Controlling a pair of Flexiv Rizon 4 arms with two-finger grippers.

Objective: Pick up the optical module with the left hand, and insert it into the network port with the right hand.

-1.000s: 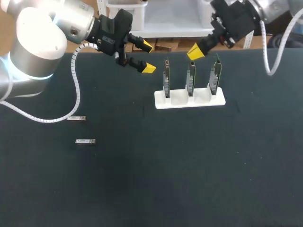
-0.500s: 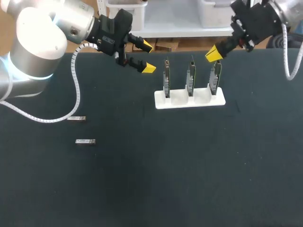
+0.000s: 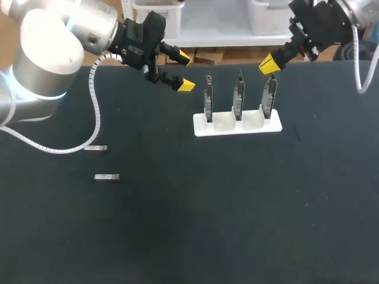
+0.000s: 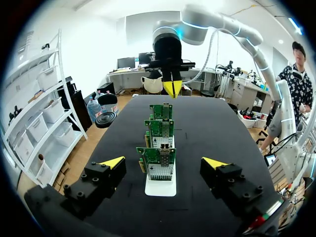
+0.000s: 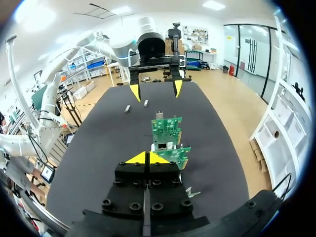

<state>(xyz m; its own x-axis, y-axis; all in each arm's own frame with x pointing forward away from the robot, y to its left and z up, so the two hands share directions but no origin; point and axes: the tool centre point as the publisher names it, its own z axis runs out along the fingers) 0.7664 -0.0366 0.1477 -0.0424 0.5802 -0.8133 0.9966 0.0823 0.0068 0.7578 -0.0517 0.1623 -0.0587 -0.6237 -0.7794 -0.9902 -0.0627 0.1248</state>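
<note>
Right gripper (image 3: 268, 64), yellow tips pressed together and empty, has backed off from over the middle green circuit card (image 3: 238, 97) to above the end card of the white plastic rack (image 3: 237, 126). Left gripper (image 3: 185, 71) hasn't moved, fingers spread wide, holding nothing. Two small silver metal optical modules (image 3: 106, 177) lie on the black table (image 3: 237, 225), well apart from the left gripper and untouched, so the pick isn't started and the left arm likely goes first.
</note>
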